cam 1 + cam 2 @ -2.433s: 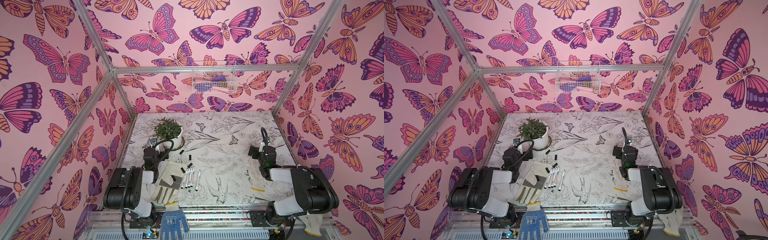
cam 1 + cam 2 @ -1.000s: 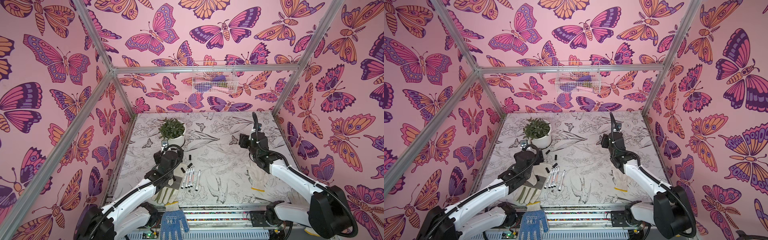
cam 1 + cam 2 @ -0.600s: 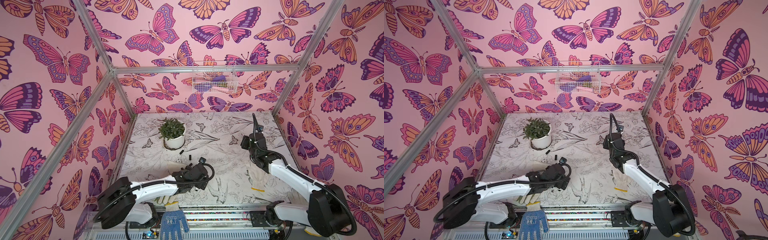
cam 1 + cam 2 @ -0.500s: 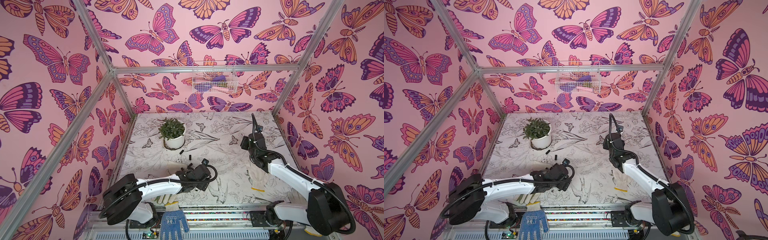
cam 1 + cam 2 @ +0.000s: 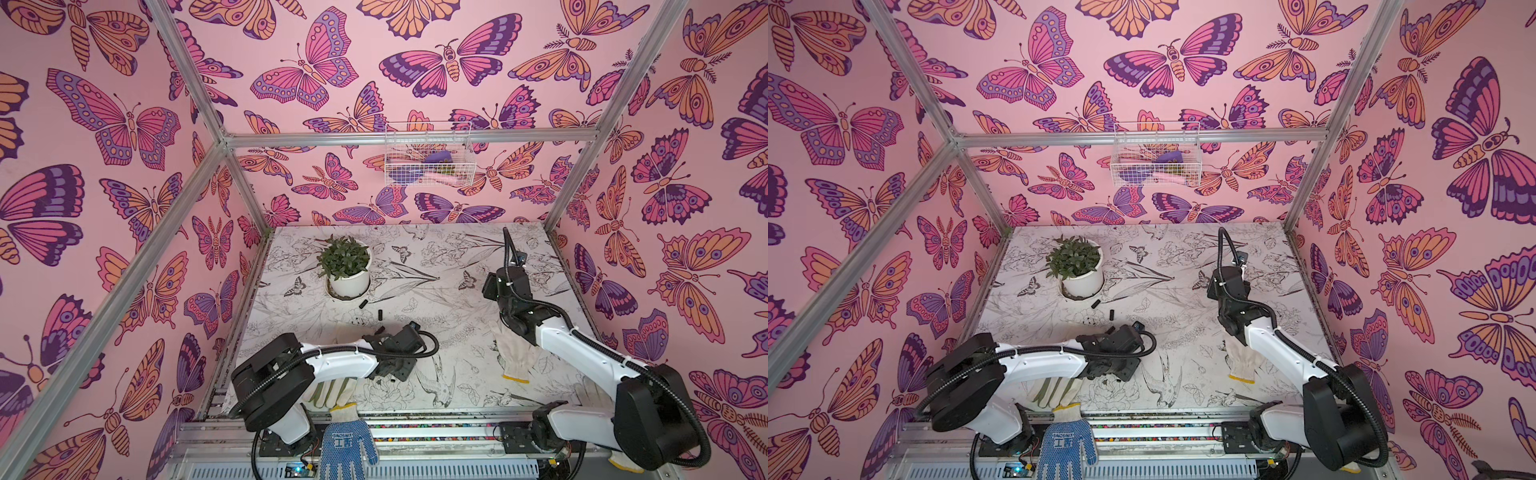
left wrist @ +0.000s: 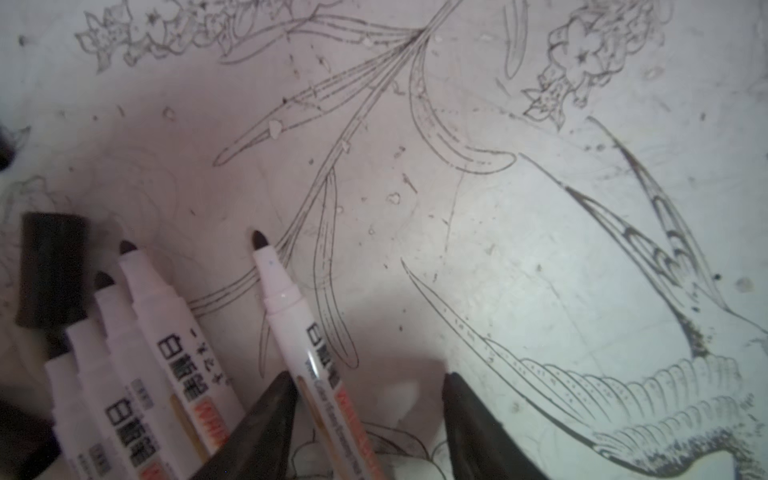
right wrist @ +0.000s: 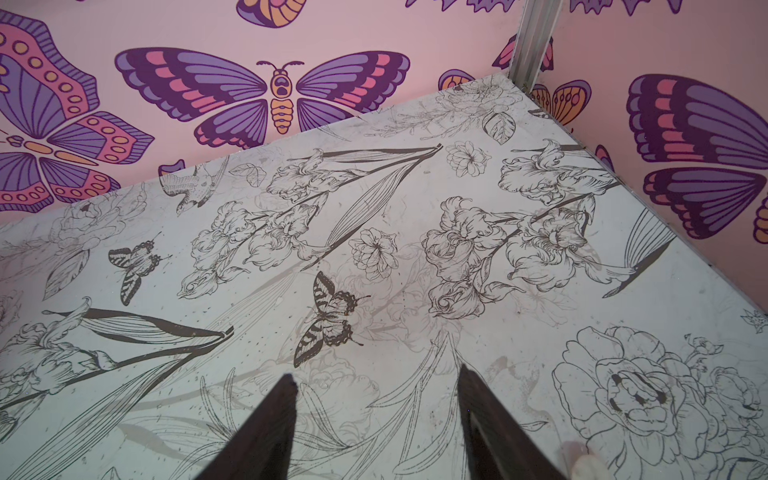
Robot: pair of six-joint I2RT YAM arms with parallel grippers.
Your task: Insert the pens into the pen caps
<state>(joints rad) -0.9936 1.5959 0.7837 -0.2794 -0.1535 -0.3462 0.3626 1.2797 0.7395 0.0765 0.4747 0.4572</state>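
Pens (image 6: pixel 166 332), slim white plastic, dark felt tips, black-red print: bunch lies beside black plastic cylindrical cap (image 6: pixel 52 270), just off my left gripper (image 6: pixel 368 378); lone pen (image 6: pixel 299 332) between its half-spread jaws, against one finger.

Four pens (image 6: pixel 291 332), perhaps a fifth, three pen caps (image 5: pixel 363 304), one potted plant (image 5: pixel 345 266), one wire basket (image 5: pixel 428 156).

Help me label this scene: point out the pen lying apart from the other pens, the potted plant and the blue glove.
Pen (image 6: pixel 291 328), left wrist view, on its white barrel behind the neck.
Potted plant (image 5: pixel 345 259), in a top view, on the green leaves.
Blue glove (image 5: pixel 347 442), in a top view, on the palm.
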